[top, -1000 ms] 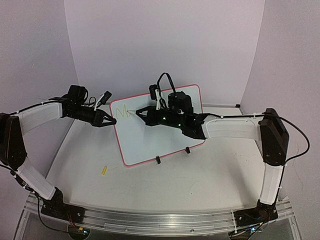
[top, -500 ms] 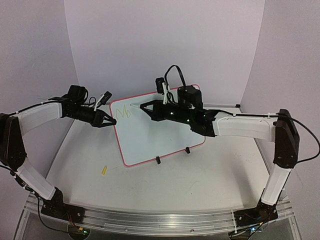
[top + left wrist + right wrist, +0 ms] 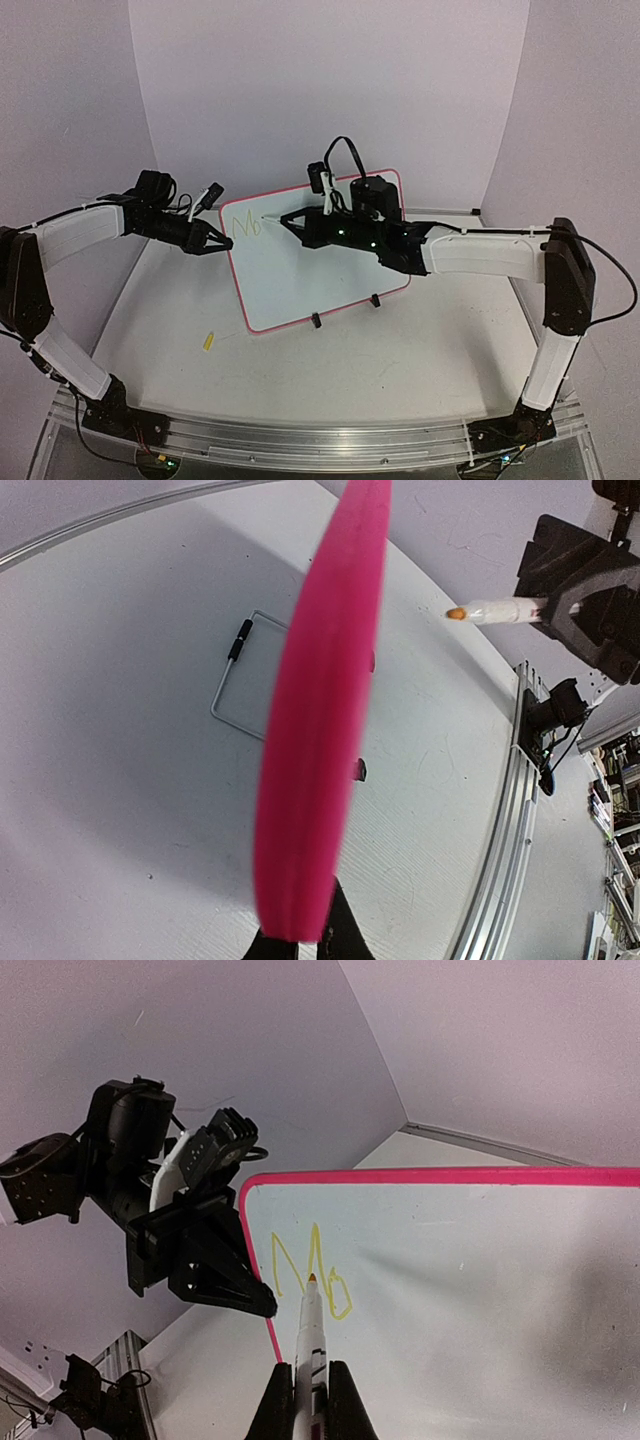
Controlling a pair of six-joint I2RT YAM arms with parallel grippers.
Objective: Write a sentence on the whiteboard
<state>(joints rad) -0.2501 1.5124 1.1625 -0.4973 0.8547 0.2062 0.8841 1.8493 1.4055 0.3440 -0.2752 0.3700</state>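
The whiteboard (image 3: pixel 330 270), white with a pink rim, stands tilted on the table. Yellow letters "Mo" (image 3: pixel 243 223), the start of the sentence, sit at its top left corner and also show in the right wrist view (image 3: pixel 312 1278). My left gripper (image 3: pixel 226 243) is shut on the board's left edge; the rim (image 3: pixel 320 710) shows edge-on between its jaws. My right gripper (image 3: pixel 285 221) is shut on a white marker (image 3: pixel 313 1335) with a yellow tip. The tip points at the letters. In the left wrist view the marker (image 3: pixel 495 610) hangs a little off the board.
A yellow marker cap (image 3: pixel 208 341) lies on the table left of the board's lower corner. Two black feet (image 3: pixel 314 320) hold the board's lower edge. A metal rail (image 3: pixel 300 440) runs along the near table edge. Walls close in behind and at both sides.
An "o" has appeared after the "M". My right gripper moved a little right with the marker. My left gripper has not moved.
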